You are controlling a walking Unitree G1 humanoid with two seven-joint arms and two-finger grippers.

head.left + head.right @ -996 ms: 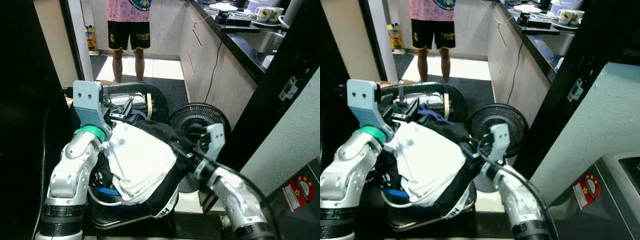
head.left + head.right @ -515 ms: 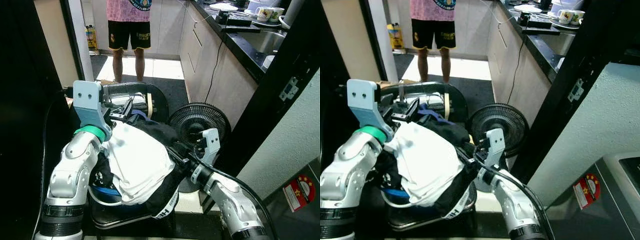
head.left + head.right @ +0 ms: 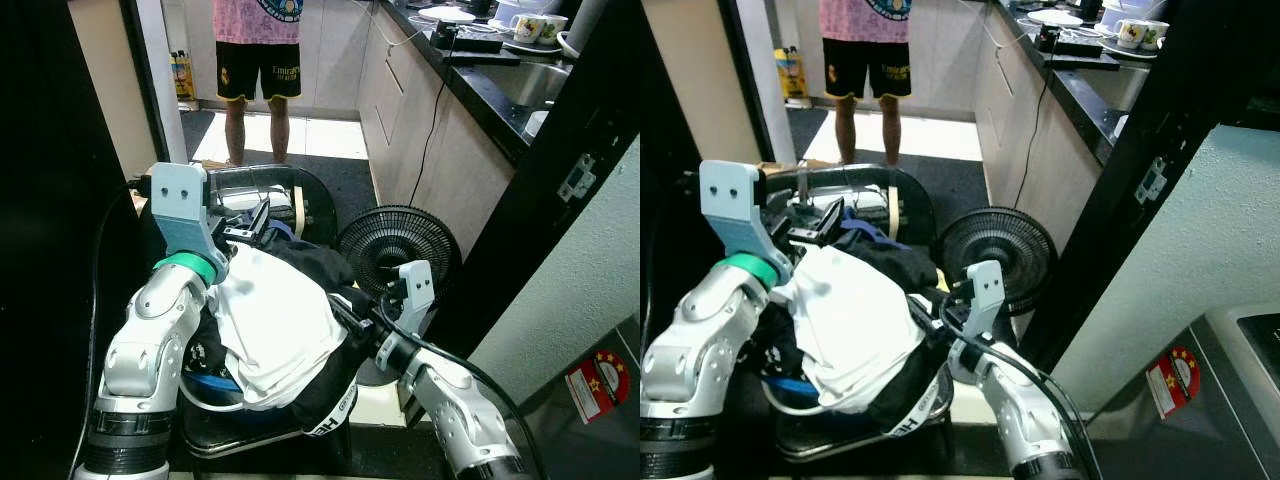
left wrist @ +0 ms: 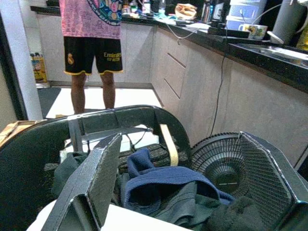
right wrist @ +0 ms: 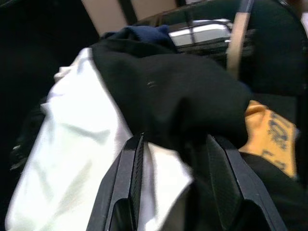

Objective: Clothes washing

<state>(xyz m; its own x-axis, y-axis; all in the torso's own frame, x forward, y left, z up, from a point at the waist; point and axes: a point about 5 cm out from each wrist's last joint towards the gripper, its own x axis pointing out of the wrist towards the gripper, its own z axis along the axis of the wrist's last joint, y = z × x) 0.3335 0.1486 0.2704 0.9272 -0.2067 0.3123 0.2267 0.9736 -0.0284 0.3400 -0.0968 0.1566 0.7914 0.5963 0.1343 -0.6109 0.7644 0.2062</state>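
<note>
A heap of clothes fills a dark basket (image 3: 262, 178) right in front of me. A white garment (image 3: 270, 325) lies on top, a black garment (image 3: 312, 262) is draped over its right side, a blue garment (image 4: 159, 179) sits at the back, and a yellow piece (image 5: 267, 128) peeks out beside the black one. My left gripper (image 3: 250, 224) hovers open over the back of the heap, its fingers (image 4: 103, 168) wide apart. My right gripper (image 5: 175, 139) is pushed into the heap's right side (image 3: 340, 310), shut on a fold of the black garment.
A black floor fan (image 3: 398, 245) stands just right of the basket, close to my right arm. A person (image 3: 258, 70) stands on the floor beyond. Kitchen cabinets and a dark counter (image 3: 480, 85) run along the right. A pale wall and a grey appliance with a red sticker (image 3: 595, 385) are near right.
My right arm has slid left and lower, deeper into the heap's right side. The left arm has shifted slightly right; the heap has barely moved.
</note>
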